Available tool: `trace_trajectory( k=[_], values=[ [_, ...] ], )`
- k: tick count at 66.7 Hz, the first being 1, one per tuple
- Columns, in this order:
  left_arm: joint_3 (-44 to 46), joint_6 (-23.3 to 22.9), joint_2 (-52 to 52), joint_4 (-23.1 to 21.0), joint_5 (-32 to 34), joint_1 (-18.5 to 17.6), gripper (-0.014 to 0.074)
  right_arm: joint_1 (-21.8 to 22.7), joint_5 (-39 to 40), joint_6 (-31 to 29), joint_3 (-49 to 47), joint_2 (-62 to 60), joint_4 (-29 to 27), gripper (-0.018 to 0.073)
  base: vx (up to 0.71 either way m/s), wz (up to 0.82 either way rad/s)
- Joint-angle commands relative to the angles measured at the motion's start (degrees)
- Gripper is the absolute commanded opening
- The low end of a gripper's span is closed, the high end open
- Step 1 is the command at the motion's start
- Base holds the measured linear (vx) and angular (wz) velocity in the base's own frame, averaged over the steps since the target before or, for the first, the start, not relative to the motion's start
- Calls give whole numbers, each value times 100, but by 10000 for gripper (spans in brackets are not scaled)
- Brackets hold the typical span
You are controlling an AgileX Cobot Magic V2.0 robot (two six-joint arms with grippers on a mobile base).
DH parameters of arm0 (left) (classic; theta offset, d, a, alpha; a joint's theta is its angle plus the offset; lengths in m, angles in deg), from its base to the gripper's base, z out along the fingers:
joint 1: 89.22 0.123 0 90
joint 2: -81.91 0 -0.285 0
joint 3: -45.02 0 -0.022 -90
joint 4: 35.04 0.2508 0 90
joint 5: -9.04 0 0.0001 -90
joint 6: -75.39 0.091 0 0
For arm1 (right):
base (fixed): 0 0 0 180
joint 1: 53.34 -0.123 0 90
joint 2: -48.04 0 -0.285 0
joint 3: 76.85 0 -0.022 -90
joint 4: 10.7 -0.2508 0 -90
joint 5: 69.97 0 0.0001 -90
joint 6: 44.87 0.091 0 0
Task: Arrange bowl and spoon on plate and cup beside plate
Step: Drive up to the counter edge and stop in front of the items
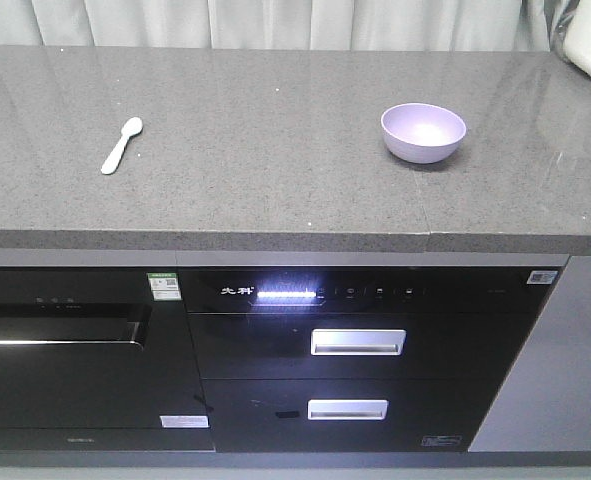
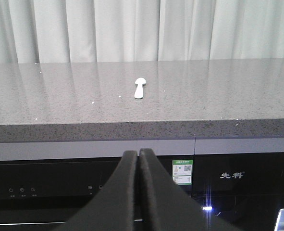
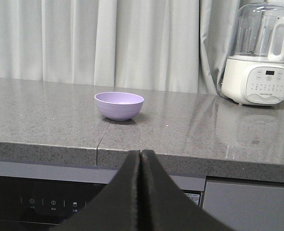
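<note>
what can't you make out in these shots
- Plate and cup: in no view, so their places cannot be told.
- Blender: front view, cut off by the top right corner.
- Bowl inside: right wrist view, hidden by its own near wall.
- Spoon: left wrist view, too small to tell which side faces up.
- Left gripper, right gripper: only shut fingertips show; the bottom edge cuts off the rest.
</note>
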Motion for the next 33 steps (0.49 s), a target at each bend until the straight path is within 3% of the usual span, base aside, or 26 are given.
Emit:
trace_trajectory(
  k=[1, 33],
  values=[
    [-176, -59, -14, 5, 399, -2, -6, -11, 441, -33, 96, -73, 22, -5, 3, 0],
    [-176, -59, -14, 5, 399, -2, -6, -11, 441, -33, 96, -73, 22, -5, 4, 1]
  ],
)
